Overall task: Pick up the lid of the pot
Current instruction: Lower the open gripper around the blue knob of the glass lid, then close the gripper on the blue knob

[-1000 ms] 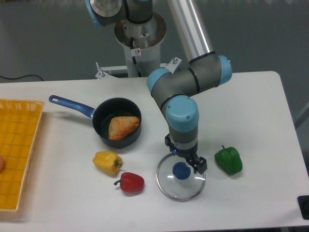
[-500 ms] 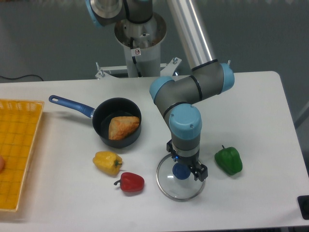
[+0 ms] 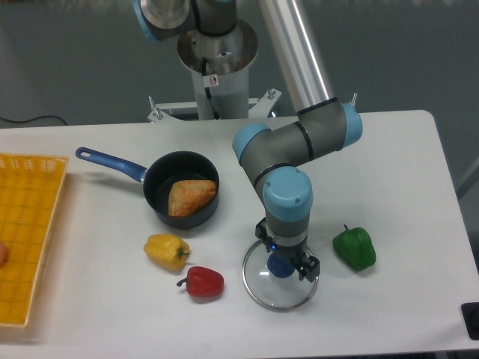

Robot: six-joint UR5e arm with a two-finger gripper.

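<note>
- Camera view: you see the pot lid [image 3: 281, 307] lying on the tabletop [image 3: 135, 314], toward the near side, between the red vegetable [image 3: 204, 283] and the green pepper [image 3: 355, 249].
- Your lid is round and see-through, so the pale surface shows through it; a thin grey rim circles it, catching light in places.
- A round, dark blue knob [image 3: 280, 267] stands near its middle, glossy against the clear glass.
- You have the gripper [image 3: 285, 248] over the far part of the lid, released, its two fingers apart and nothing held; you can't tell whether either one touches the lid or the knob.
- Beyond the yellow vegetable [image 3: 167, 252], you see a black pan [image 3: 157, 206] with a blue handle [image 3: 111, 161] and a brown item [image 3: 191, 197] inside.
</note>
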